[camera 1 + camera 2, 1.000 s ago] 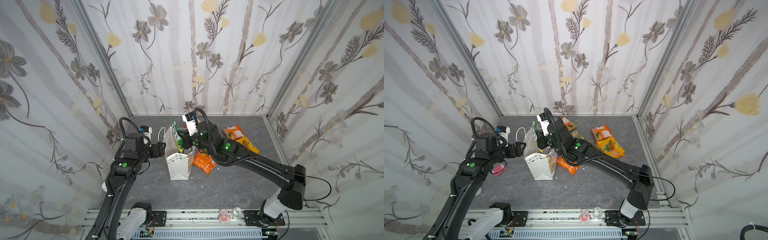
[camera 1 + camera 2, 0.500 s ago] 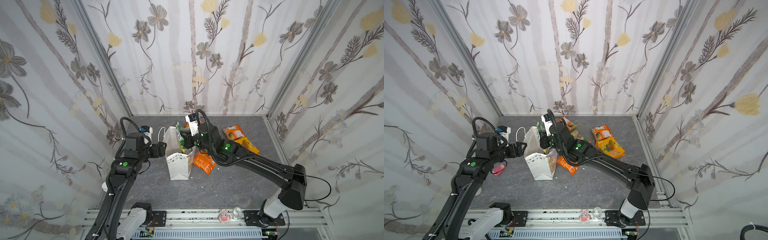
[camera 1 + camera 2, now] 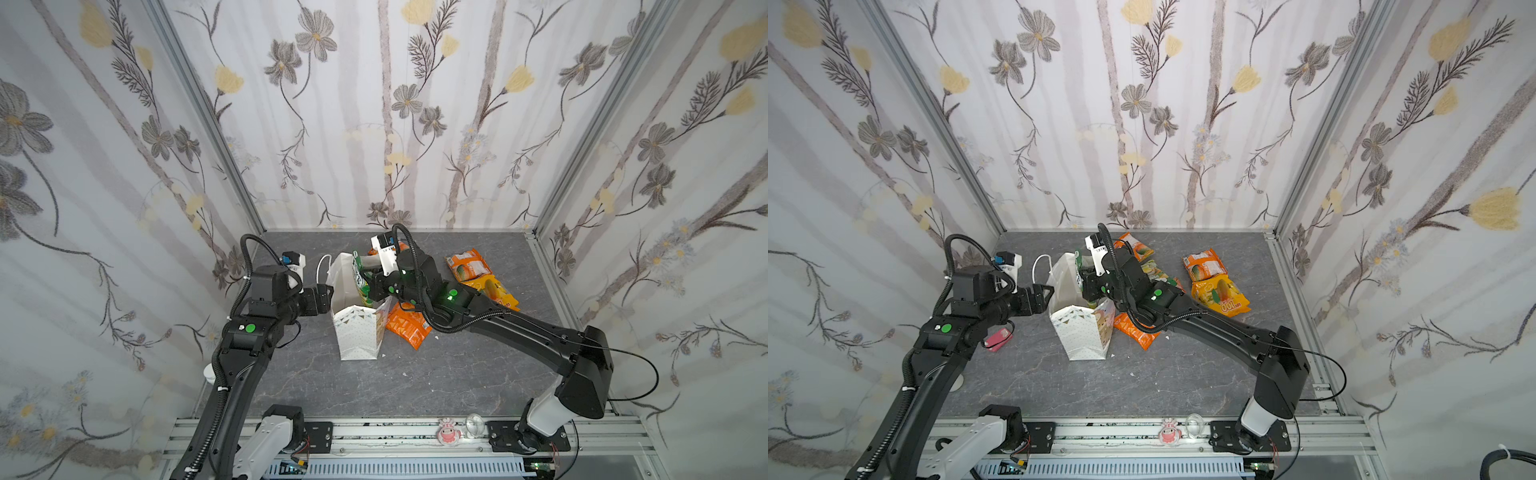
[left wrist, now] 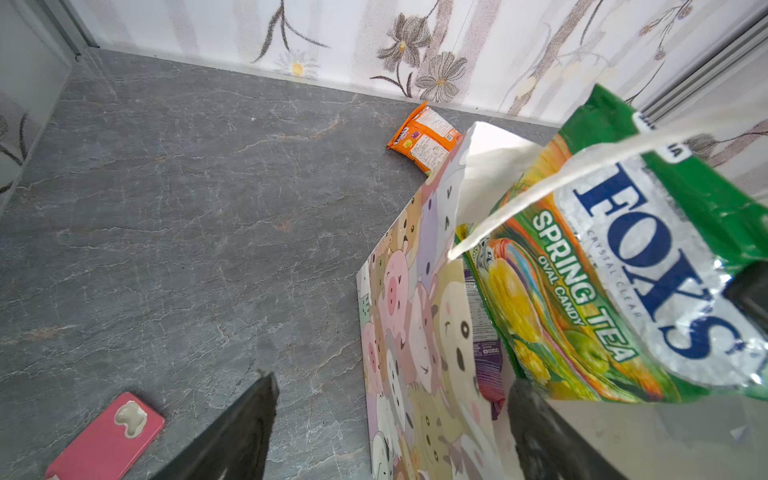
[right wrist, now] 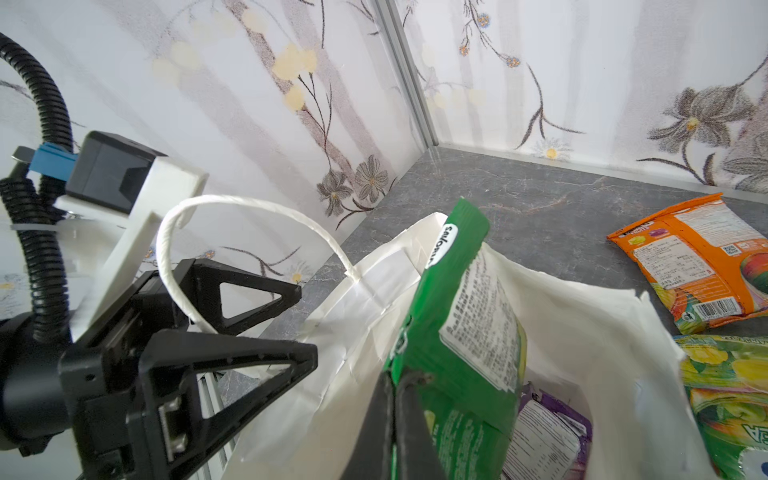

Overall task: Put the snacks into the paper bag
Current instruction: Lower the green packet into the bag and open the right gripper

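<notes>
One green packet (image 5: pixel 453 332) in the mouth of the paper bag (image 3: pixel 357 332)

Right gripper (image 5: pixel 395 382): fingers closed tight on the edge of the green packet. Top end of the packet sticking up above the rim, lower end down inside the bag.

Paper bag: upright on the grey table (image 3: pixel 316 386), roughly mid-table and a little left of centre, mouth wide open. White cord handle (image 5: pixel 232 203) arching off its left side. Purple packet (image 5: pixel 548 428) lying inside, low down.

Left gripper (image 5: pixel 307 324): up by the bag's left side, jaws spread apart, with the cord handle looped between the two fingers. Impossible to tell whether either finger touches the paper.

Five more snacks out on the table:
- near orange packet (image 3: pixel 407 328) just beside the bag's near right corner, partly under the right arm
- green-and-yellow packet (image 5: pixel 727 374) just right of the bag
- far orange packet (image 3: pixel 1133 245) beyond that, toward the back wall
- right orange packet (image 3: pixel 467 266) and yellow packet (image 3: pixel 492 291), touching each other, well off to the right

Pink phone (image 3: pixel 998 338) flat on the table left of the bag, beside the left arm.
</notes>
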Controlling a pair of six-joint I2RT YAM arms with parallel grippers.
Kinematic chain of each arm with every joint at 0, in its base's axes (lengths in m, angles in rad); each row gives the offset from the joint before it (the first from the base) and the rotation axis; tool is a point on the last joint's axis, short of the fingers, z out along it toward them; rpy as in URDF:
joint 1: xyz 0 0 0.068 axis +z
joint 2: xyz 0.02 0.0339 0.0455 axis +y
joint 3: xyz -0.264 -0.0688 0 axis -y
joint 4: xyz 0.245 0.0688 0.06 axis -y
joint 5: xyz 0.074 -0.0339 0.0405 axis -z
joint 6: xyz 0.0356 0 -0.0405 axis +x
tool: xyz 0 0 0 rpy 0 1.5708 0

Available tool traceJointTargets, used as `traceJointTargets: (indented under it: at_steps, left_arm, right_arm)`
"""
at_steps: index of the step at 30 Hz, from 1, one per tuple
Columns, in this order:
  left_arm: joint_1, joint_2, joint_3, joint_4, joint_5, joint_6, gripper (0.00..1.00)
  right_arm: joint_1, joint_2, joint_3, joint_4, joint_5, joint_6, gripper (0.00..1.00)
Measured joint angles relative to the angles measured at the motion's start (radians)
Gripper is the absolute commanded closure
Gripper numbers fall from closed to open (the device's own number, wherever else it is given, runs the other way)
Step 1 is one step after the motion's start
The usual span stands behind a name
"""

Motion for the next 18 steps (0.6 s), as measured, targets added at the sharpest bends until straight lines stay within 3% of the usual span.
traceJointTargets:
  at_steps: [2, 7, 18]
  left_arm:
    - [0.000, 0.001, 0.000, 0.000, 0.002, 0.000, 0.13]
    - [0.000, 0.004, -0.001, 0.000, 0.005, 0.000, 0.13]
    - [0.000, 0.016, -0.002, 0.000, 0.005, 0.000, 0.13]
  right_arm:
    - [0.000, 0.005, 0.000, 0.008, -0.013, 0.010, 0.95]
    - [-0.001, 0.011, 0.000, 0.016, -0.035, 0.021, 0.79]
    - [0.010, 0.011, 0.033, 0.043, -0.069, 0.023, 0.75]
